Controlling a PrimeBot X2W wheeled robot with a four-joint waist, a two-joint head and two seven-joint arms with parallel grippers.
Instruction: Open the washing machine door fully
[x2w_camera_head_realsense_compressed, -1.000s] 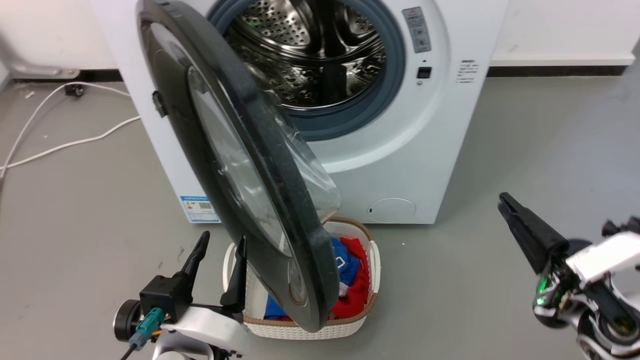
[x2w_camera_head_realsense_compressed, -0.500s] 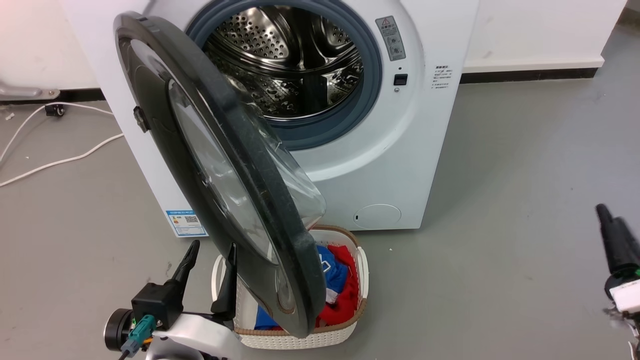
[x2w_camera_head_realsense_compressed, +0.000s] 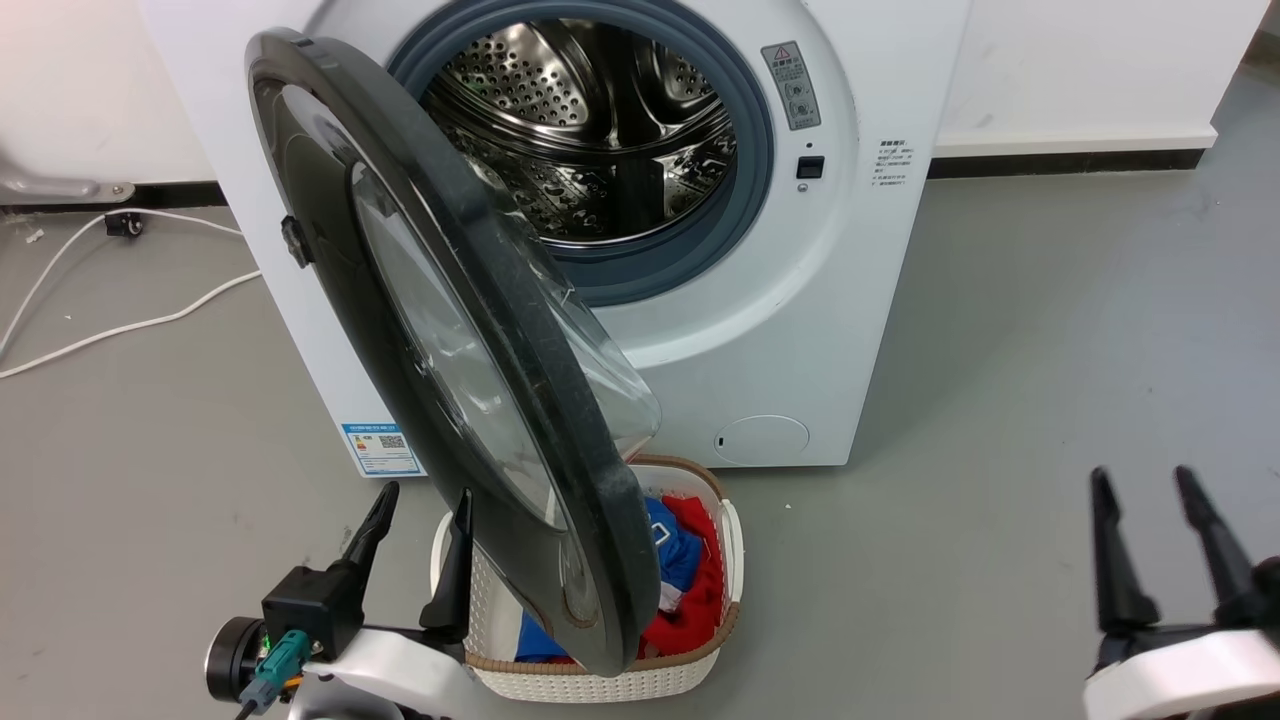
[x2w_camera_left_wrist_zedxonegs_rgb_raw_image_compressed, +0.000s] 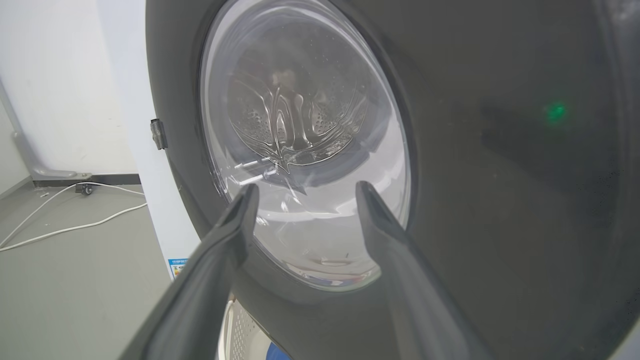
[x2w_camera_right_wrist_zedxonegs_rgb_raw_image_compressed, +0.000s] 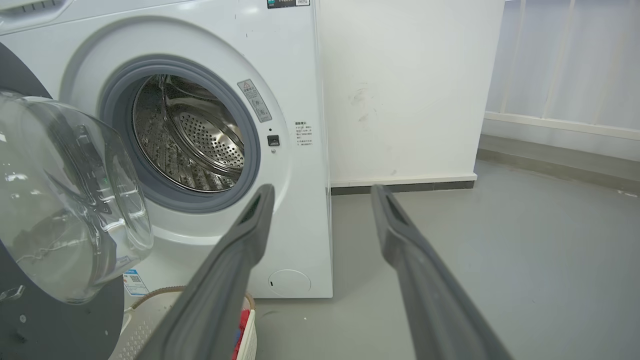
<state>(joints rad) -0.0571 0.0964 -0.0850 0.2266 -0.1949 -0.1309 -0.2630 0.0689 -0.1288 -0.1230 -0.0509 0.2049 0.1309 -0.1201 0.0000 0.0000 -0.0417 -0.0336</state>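
The washing machine (x2w_camera_head_realsense_compressed: 790, 330) is a white front-loader with its steel drum (x2w_camera_head_realsense_compressed: 590, 130) exposed. The washing machine door (x2w_camera_head_realsense_compressed: 520, 330), glossy black with a clear bulging window, is hinged on the left and stands swung out roughly square to the machine front, over a basket. My left gripper (x2w_camera_head_realsense_compressed: 425, 505) is open at the lower left, just outside the door's outer face. In the left wrist view, the left gripper (x2w_camera_left_wrist_zedxonegs_rgb_raw_image_compressed: 306, 189) points at the door window (x2w_camera_left_wrist_zedxonegs_rgb_raw_image_compressed: 305, 125); contact is unclear. My right gripper (x2w_camera_head_realsense_compressed: 1142, 480) is open and holds nothing, far right of the door. The right gripper (x2w_camera_right_wrist_zedxonegs_rgb_raw_image_compressed: 322, 190) faces the machine (x2w_camera_right_wrist_zedxonegs_rgb_raw_image_compressed: 300, 75).
A white laundry basket (x2w_camera_head_realsense_compressed: 600, 685) with red and blue clothes sits on the floor under the door's lower edge. White cables (x2w_camera_head_realsense_compressed: 120, 325) lie on the grey floor left of the machine. A white wall (x2w_camera_head_realsense_compressed: 1080, 70) runs behind. Open floor lies to the right.
My right gripper swung from pointing up-left at mid right, out to the edge, then to the lower right with fingers upright and apart. The camera shifted slightly. Door and left gripper look unchanged.
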